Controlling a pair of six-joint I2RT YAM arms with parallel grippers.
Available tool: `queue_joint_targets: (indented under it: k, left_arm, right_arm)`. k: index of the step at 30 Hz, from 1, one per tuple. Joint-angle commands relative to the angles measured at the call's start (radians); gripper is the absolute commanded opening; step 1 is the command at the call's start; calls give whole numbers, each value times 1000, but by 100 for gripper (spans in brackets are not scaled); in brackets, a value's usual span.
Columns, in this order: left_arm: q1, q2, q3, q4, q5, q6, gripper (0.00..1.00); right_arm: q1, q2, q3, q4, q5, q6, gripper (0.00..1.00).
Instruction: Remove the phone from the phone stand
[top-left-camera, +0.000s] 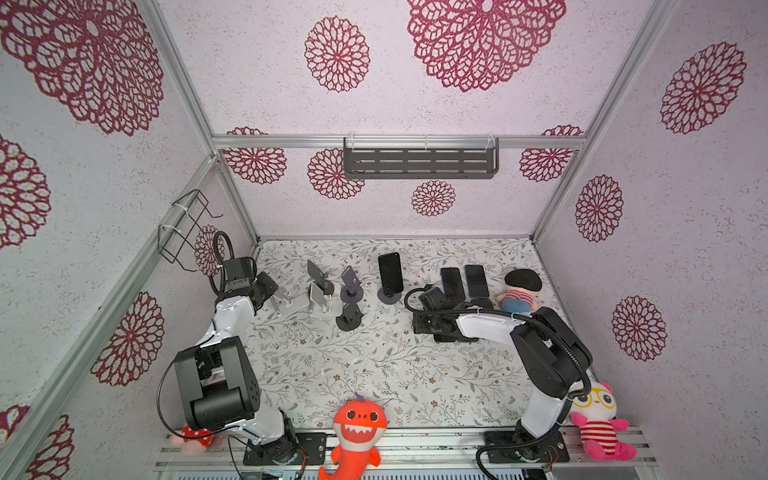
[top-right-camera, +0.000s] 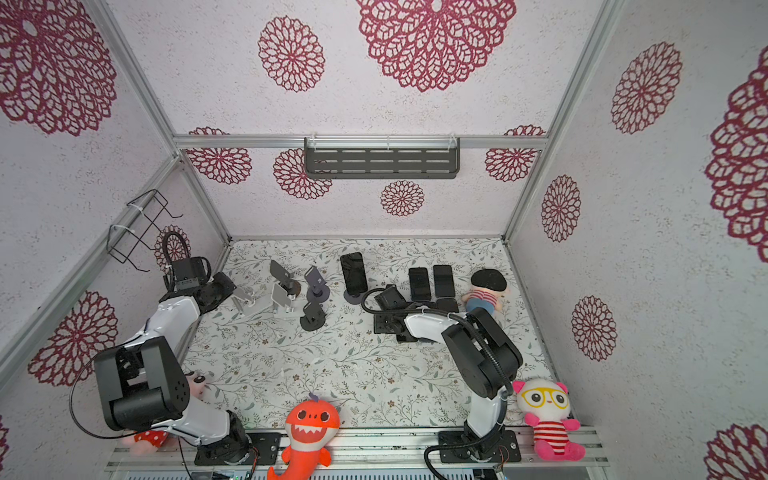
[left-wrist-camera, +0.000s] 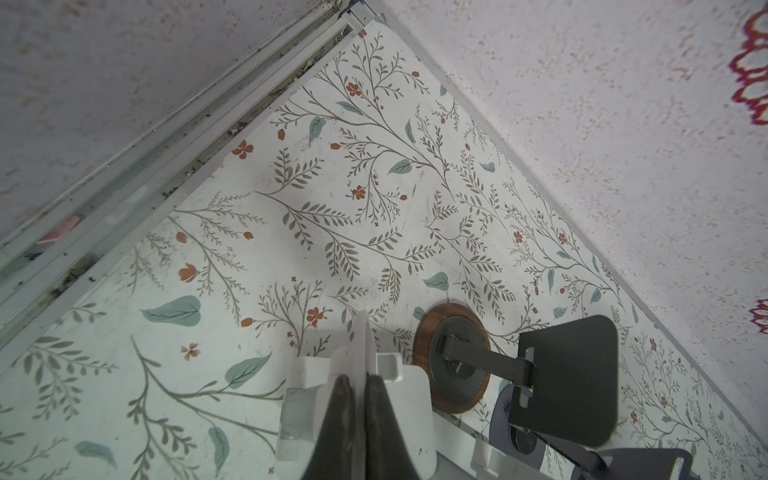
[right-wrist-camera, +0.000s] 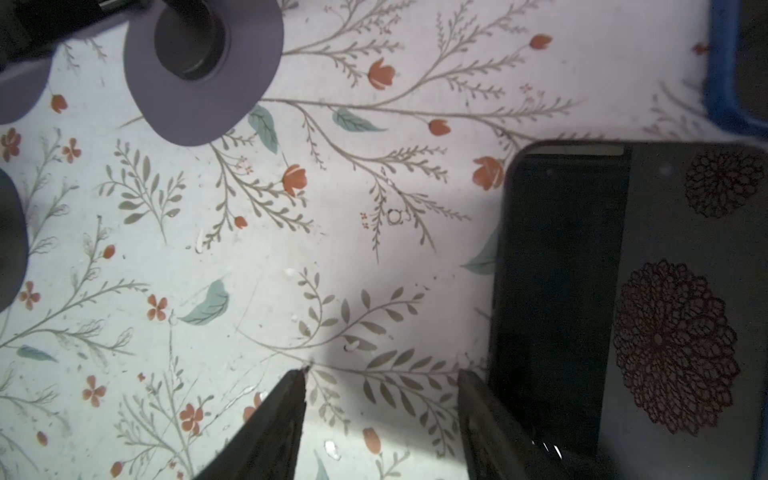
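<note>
A black phone (top-left-camera: 390, 274) (top-right-camera: 354, 272) stands upright on a phone stand with a round purple base (top-left-camera: 389, 297) at the back middle of the table. Just right of that stand, my right gripper (right-wrist-camera: 384, 372) hangs low over the table, open, with only tabletop between its fingers. A black phone (right-wrist-camera: 623, 291) lies flat beside one finger. The stand's purple base (right-wrist-camera: 203, 70) shows further off in the right wrist view. At the back left, my left gripper (left-wrist-camera: 359, 377) is shut on the thin upright plate of a white phone stand (left-wrist-camera: 407, 395) (top-left-camera: 286, 301).
Two phones (top-left-camera: 463, 282) lie flat at the back right beside a plush doll (top-left-camera: 519, 291). Empty stands stand between the arms: white (top-left-camera: 319, 297), wood-based (left-wrist-camera: 451, 361), purple (top-left-camera: 351, 282), black (top-left-camera: 349, 318). Plush toys (top-left-camera: 359, 428) (top-left-camera: 598, 419) sit on the front rail.
</note>
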Motion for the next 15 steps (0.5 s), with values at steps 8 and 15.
queue_joint_targets:
  k: [8,15]
  left_arm:
    - [-14,33,34,29,25,13,14]
    - [-19,33,33,26,29,16,32]
  right_arm:
    - [-54,-217,-46,117,-67,-236,81]
    - [-41,-253,19,97,5,-288,84]
